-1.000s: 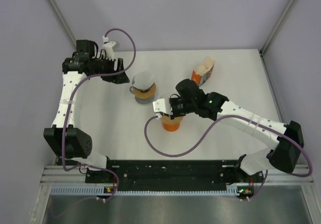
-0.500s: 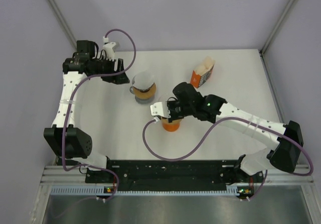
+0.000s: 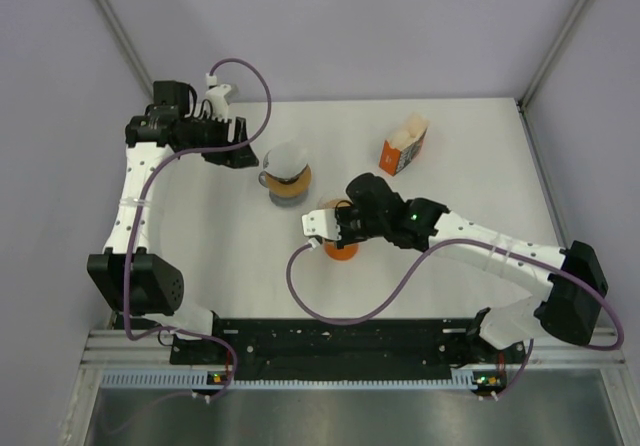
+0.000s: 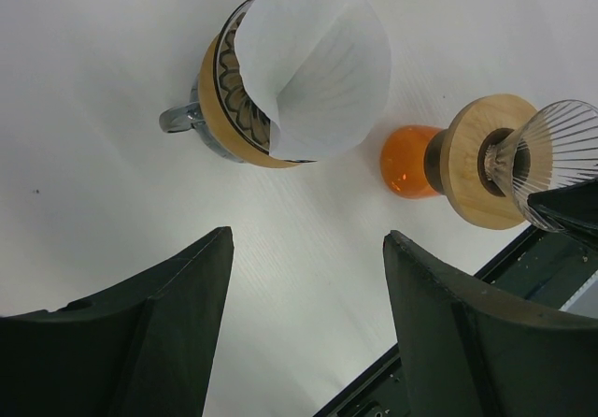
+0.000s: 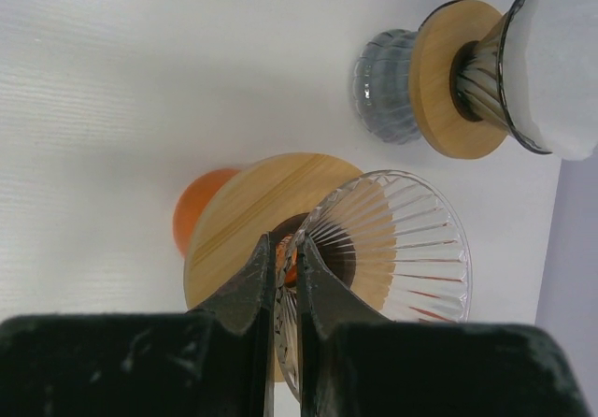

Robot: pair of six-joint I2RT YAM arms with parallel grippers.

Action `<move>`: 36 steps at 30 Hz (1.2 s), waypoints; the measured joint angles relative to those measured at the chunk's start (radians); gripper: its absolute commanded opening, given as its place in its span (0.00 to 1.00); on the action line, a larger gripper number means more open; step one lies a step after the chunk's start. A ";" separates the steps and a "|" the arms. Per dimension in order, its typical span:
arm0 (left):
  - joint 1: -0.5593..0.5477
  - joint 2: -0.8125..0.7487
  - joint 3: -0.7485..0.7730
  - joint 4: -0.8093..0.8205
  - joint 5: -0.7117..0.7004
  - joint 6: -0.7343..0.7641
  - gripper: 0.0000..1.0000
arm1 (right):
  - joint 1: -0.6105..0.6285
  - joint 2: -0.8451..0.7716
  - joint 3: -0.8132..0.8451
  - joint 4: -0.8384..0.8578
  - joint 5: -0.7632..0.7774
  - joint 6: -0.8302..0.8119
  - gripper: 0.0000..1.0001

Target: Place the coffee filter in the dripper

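Right wrist view: your right fingers are pressed almost together, pinching the thin glass rim of the empty dripper at lower centre. It sits on the orange cup. The filter is at upper right, inside the second dripper on the grey cup, and the frame edge cuts it off. A light pinch seems wise, since a sideways pull could tip the glass off its cup.

Left wrist view: your left fingers are spread wide, hold nothing, and are well apart from the filter at top centre. The next move is probably to take the filter by its raised edge and lift straight up. How deep it sits cannot be told.

Top view: the right arm covers most of the empty dripper. The carton stands apart at upper right of the table.
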 measured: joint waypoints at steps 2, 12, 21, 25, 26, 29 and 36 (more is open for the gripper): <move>0.000 0.000 -0.005 0.002 0.003 0.000 0.71 | 0.000 -0.005 -0.016 0.030 0.002 0.000 0.00; 0.000 0.000 -0.023 0.008 0.020 -0.011 0.71 | 0.000 -0.011 -0.052 0.084 0.017 0.041 0.46; -0.029 0.000 -0.023 0.014 0.034 -0.023 0.71 | 0.000 -0.043 -0.049 0.077 0.005 0.071 0.70; -0.039 0.000 -0.023 0.014 0.040 -0.027 0.71 | 0.000 -0.064 -0.021 0.071 -0.026 0.100 0.88; -0.040 0.000 -0.023 0.014 0.044 -0.027 0.71 | 0.000 -0.069 -0.007 0.069 -0.039 0.119 0.93; -0.041 0.000 -0.023 0.013 0.073 -0.039 0.68 | 0.000 -0.093 0.042 0.073 -0.056 0.229 0.97; -0.110 0.000 -0.023 0.013 0.145 -0.147 0.58 | -0.056 -0.049 0.311 0.011 0.231 0.739 0.73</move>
